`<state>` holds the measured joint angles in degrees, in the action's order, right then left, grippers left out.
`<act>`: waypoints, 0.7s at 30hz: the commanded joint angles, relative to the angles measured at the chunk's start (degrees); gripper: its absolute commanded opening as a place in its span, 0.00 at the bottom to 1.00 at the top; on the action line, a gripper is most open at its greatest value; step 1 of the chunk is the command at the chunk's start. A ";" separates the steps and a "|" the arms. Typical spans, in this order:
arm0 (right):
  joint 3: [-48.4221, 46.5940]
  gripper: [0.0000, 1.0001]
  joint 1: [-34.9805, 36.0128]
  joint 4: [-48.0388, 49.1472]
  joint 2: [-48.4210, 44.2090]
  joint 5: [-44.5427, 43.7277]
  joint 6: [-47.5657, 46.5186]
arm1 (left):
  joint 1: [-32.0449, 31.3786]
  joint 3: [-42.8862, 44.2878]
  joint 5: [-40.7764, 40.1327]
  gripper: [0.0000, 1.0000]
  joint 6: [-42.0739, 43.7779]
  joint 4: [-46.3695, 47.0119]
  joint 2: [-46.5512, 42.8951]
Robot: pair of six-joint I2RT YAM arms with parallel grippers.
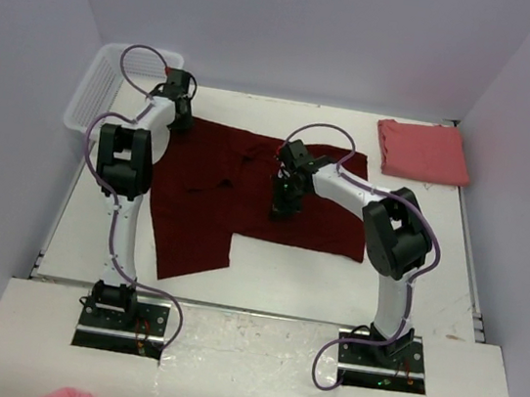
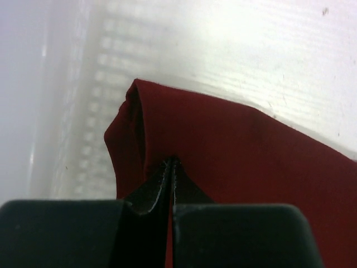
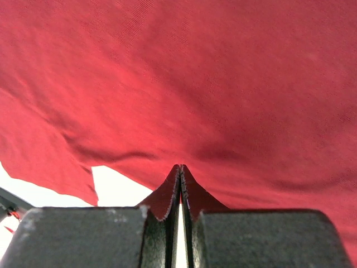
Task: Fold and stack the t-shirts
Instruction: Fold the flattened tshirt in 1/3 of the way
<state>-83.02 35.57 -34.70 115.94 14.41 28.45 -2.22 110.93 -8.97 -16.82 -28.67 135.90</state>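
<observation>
Tabletop (image 1: 313, 274), white, beneath maroon t-shirt (image 1: 204, 210); pale walls (image 1: 299, 26) on three sides

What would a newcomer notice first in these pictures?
A dark maroon t-shirt lies spread across the table. The left end effector pinches its far left corner beside the white basket, the right end effector its middle. A folded salmon pink t-shirt lies at the far right.

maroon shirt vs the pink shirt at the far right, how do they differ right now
Colour: the maroon shirt is dark red, the pink shirt lighter salmon. State: the maroon shirt lies spread and rumpled; the pink shirt is folded into a neat rectangle. Handling: the left gripper and right gripper are both shut on the maroon shirt; nothing touches the pink shirt. Both lie on the table.
</observation>
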 commanded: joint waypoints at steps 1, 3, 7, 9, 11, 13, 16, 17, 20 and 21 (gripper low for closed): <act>0.75 0.00 0.20 -0.37 -1.33 -2.02 0.03 | 1.08 4.72 -1.31 0.00 2.75 -1.74 2.79; 1.46 0.00 0.37 -0.11 -1.77 -2.11 0.03 | 1.16 5.95 -1.66 0.00 2.85 -2.09 3.23; 2.78 0.00 0.81 0.24 -2.38 -2.55 0.12 | 0.99 5.62 4.04 0.00 3.64 -0.17 1.92; 2.69 0.00 1.16 0.24 -2.56 -3.16 -0.06 | 0.64 1.68 7.38 0.04 3.29 3.24 -1.75; 2.87 0.00 1.43 0.51 -3.17 -3.60 -0.23 | 0.11 -1.15 8.70 0.13 2.85 5.28 -4.57; 3.31 0.00 1.60 1.04 -3.53 -4.04 -0.32 | -0.94 -4.23 10.01 0.22 2.49 7.30 -8.62; 2.60 0.00 1.61 -0.02 -4.05 -6.06 -0.41 | -3.22 -6.17 9.33 0.35 2.58 8.01 -13.45; 2.52 0.00 1.61 -0.19 -4.23 -6.50 -0.32 | -3.84 -6.52 9.24 0.42 2.58 8.27 -14.68; 3.04 0.00 1.52 -0.98 -5.63 -8.08 -0.15 | -7.17 -7.48 7.49 0.46 2.40 8.36 -18.81; 3.48 0.00 1.52 -1.59 -6.07 -8.96 0.03 | -7.88 -7.92 7.39 0.47 2.40 8.28 -20.74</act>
<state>-80.12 36.84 -35.16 114.83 8.86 28.45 -7.25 103.26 -1.83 -15.35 -23.92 122.72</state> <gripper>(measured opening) 0.003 0.460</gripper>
